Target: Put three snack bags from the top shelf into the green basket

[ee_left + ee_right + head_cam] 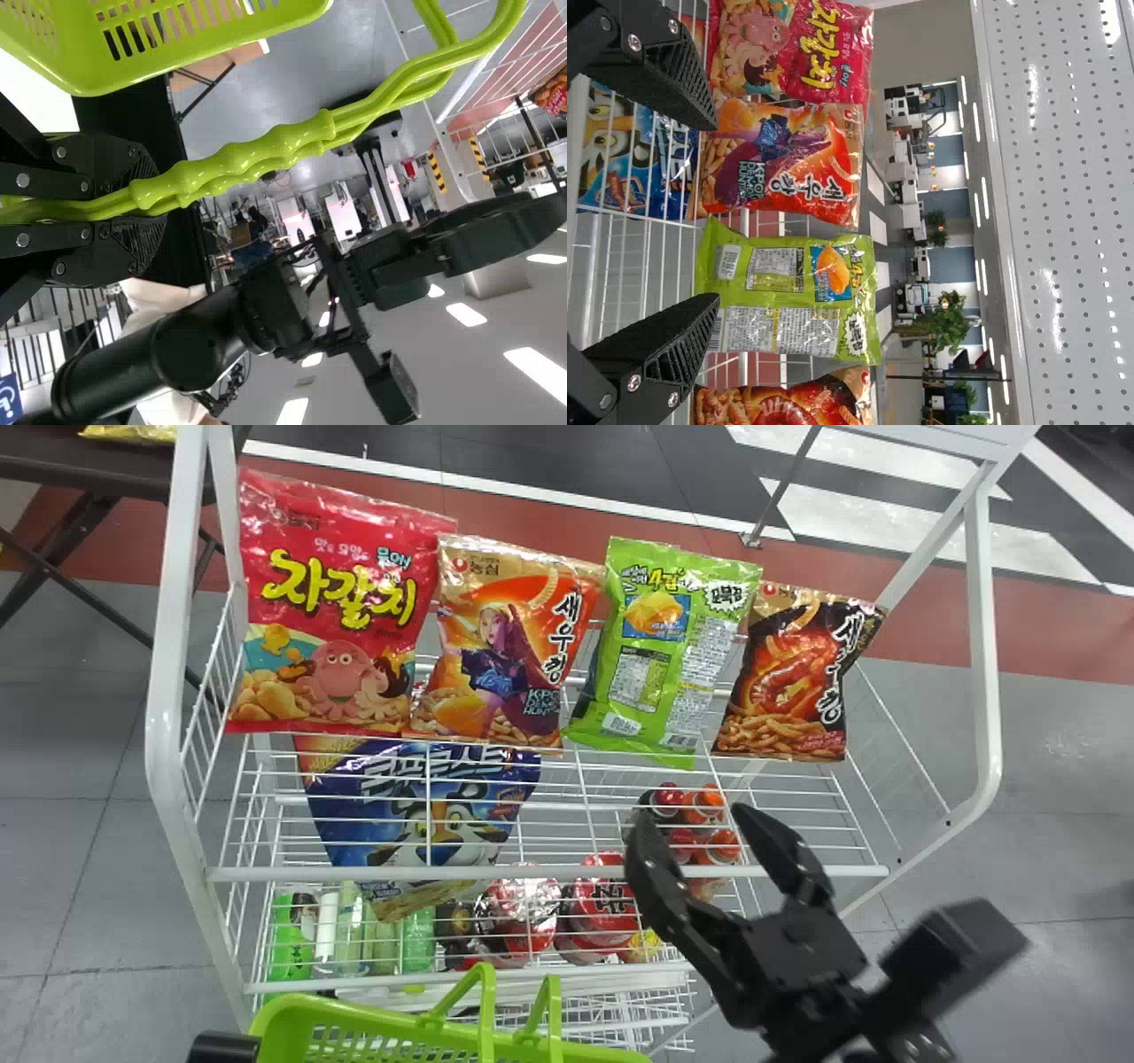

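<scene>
We're lining up the first pick, by the look of it. Red bag (337, 602), orange bag (514, 646), green bag (664, 646) and dark bag (797, 677) are all standing in a row on the top shelf (549, 872). Right gripper (693, 819) is hanging in front of the row, fingers wide apart, nothing between them. Left gripper (158, 199) is clamping the basket handles (266, 159), fingers closed around them; the green basket (292, 1005) is hanging low in front of the shelf, toward our left.

Wrist view is putting the gap between the fingers across the green/orange boundary, so we're probably needing a small shift to our right if green is the pick. Otherwise we're risking pinching two bags or shoving one over. Orange is sitting tight against red, so green or dark is looking easier first.

For the grip: we're wanting one finger each side of a single bag, well up its body, closing gently. Film is likely to be slippery and crinkly, and hard squeezing is risking crushed snacks or a burst seam. Then we're lifting straight up, clearing the front rail (549, 872), swinging left, and releasing low over the basket opening while holding the left arm steady.
</scene>
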Robot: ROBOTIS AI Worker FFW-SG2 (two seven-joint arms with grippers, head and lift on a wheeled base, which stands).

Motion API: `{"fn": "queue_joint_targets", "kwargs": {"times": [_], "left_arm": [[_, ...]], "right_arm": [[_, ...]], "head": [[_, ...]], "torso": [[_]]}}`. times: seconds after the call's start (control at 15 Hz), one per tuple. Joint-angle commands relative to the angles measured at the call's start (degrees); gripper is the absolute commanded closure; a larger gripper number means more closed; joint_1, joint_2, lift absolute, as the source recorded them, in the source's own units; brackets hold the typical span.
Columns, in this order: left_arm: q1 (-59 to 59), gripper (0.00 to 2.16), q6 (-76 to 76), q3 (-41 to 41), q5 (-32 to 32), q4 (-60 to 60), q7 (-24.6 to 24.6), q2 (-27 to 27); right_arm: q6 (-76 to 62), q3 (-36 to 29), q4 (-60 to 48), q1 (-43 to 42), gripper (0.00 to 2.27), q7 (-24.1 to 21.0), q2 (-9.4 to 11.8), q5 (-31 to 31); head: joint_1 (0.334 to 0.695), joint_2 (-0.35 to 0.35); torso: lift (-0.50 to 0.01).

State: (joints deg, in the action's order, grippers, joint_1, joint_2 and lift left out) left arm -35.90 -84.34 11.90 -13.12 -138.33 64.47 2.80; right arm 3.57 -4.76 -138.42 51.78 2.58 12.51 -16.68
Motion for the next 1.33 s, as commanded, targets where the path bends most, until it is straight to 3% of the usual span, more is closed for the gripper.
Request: {"fn": "queue_joint_targets", "kwargs": {"times": [0.0, 0.2, 0.47, 0.87, 1.0, 1.07, 1.13, 1.2, 1.27], "left_arm": [[0.13, 1.41, -0.18, 0.49, 0.47, 0.16, -0.39, -0.07], [0.57, 1.41, -1.23, 0.93, 0.64, -0.1, -1.45, 0.11], [0.13, 1.41, -1.41, 1.46, 1.08, -0.19, -2.15, 0.11], [0.04, 1.41, -1.41, 1.81, 1.78, -0.01, -2.33, -0.16], [0.22, 1.41, -1.41, 1.9, 1.78, 0.08, -2.33, -0.16], [0.31, 1.41, -1.41, 1.99, 1.78, 0.16, -2.33, -0.16], [0.31, 1.41, -1.41, 1.99, 1.78, 0.25, -2.33, -0.16], [0.31, 1.41, -1.41, 1.9, 1.7, 0.34, -2.24, -0.16], [0.31, 1.41, -1.41, 1.9, 1.7, 0.34, -2.15, -0.16]], "right_arm": [[6.06, 3.61, 4.83, -9.85, 0.15, -0.3, -1.26, 1.39], [12.92, 6.78, 11.86, -21.89, 0.15, -0.56, -3.11, 2.8], [17.14, 10.64, 19.86, -33.94, 0.15, -0.82, -3.81, 4.38], [19.6, 12.31, 27.86, -44.13, 0.19, -1.0, -4.69, 4.11], [21.36, 12.31, 28.47, -45.89, 0.78, -0.3, -4.95, 4.64], [23.12, 12.31, 28.47, -46.33, 1.49, -0.03, -4.95, 4.38], [23.64, 12.31, 28.21, -46.33, 1.97, 0.14, -4.78, 3.94], [25.58, 11.96, 26.72, -45.89, 2.24, 0.23, -4.6, 3.59], [27.16, 11.87, 24.61, -44.92, 2.24, 0.32, -4.25, 3.59]], "head": [[0.695, -0.35], [0.695, -0.35], [0.695, -0.35], [0.695, -0.35], [0.695, -0.35], [0.695, -0.35], [0.695, -0.35], [0.695, -0.35], [0.695, -0.35]], "torso": [[-0.046], [-0.046], [-0.046], [-0.046], [-0.046], [-0.046], [-0.046], [-0.046], [-0.046]]}}
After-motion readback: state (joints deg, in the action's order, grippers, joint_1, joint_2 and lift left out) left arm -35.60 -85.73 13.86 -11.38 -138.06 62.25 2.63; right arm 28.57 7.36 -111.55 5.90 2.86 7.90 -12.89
